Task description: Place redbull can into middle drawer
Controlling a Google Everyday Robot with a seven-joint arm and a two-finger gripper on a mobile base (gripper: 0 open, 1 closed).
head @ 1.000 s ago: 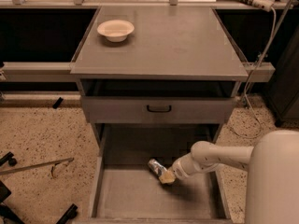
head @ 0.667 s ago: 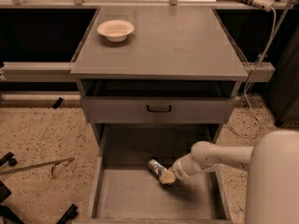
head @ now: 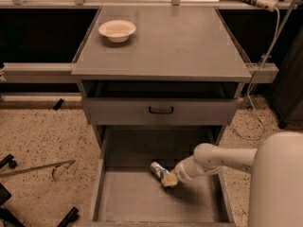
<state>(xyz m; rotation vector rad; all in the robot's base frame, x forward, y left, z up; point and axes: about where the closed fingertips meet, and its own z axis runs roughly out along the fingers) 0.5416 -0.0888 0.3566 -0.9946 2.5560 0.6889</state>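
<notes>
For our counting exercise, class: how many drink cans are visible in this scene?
1. The redbull can lies on the middle drawer floor, right at the gripper, whose arm comes in from the right. Others could be hidden behind the drawer front above.

A cream bowl [head: 117, 30] sits back-left on the grey cabinet top [head: 184, 46]

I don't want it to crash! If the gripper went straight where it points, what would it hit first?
Probably the redbull can, lying right at the gripper tip in the middle drawer; they may already touch.
</notes>
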